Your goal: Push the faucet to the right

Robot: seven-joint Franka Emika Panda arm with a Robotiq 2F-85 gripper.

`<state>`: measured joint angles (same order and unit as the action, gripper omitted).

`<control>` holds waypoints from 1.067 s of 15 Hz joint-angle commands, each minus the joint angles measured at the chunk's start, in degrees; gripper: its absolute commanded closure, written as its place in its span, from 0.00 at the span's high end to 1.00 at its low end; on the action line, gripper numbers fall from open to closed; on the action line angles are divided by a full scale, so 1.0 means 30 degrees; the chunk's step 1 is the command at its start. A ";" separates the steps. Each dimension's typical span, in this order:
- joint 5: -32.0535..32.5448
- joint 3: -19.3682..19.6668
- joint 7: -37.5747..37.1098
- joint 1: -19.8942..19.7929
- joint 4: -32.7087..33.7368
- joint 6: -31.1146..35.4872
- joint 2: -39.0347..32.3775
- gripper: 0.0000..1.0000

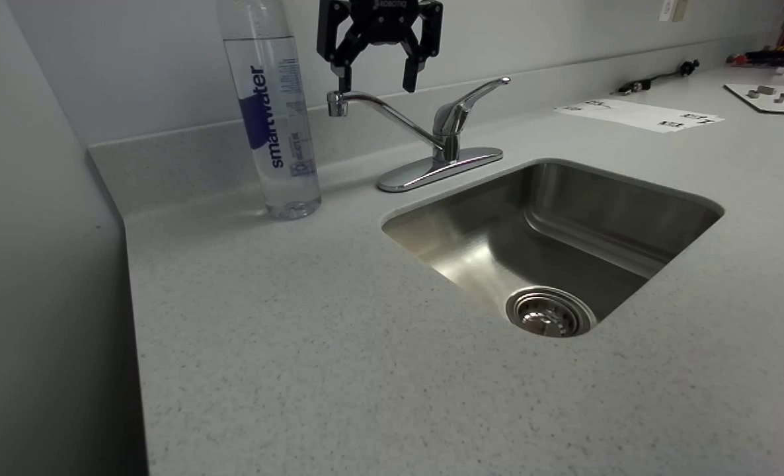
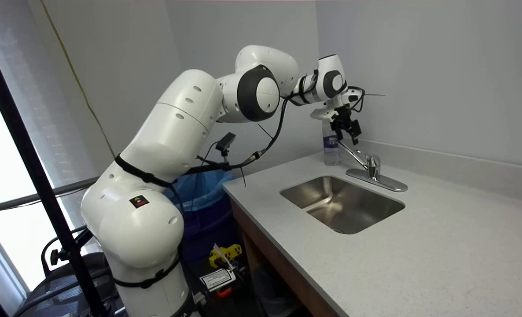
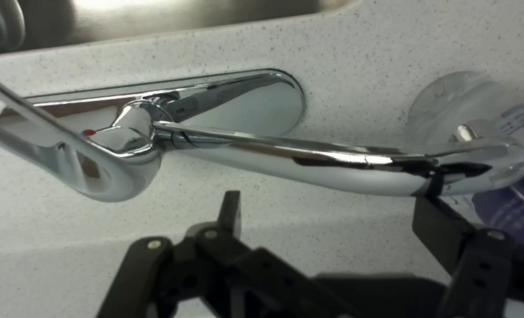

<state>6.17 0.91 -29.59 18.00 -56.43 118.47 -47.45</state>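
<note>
Glossy faucet [image 1: 447,142], steel sink [image 1: 597,192]

We see a pale, speckled counter [image 1: 286,330] and a round-cornered sink. The faucet stands between sink and wall [image 1: 531,39]: mirror-bright, oval base [image 3: 262,106], thin arched spout [image 3: 341,170] near the clear bottle [image 1: 270,125]. The gripper [image 1: 377,84], fingers [image 1: 411,74] apart, grasps nothing; one tip is beside the spout's end, touching or not we cannot tell. Only the wrist view gives us the faucet's red mark [image 3: 89,132]; only an exterior view, the white arm [image 2: 173,123].
</note>
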 commanded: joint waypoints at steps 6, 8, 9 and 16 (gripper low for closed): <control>-0.0410 -0.0575 0.0738 -0.0046 -0.2290 -0.1115 0.1744 1.00; -0.0381 -0.0627 0.0919 -0.0061 -0.3026 -0.1042 0.2212 1.00; -0.0348 -0.0645 0.1035 -0.0058 -0.3478 -0.0962 0.2487 1.00; -0.0182 -0.0578 0.1652 -0.0036 -0.6049 -0.0953 0.4258 1.00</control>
<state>6.17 0.11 -26.55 18.03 -68.06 117.61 -39.57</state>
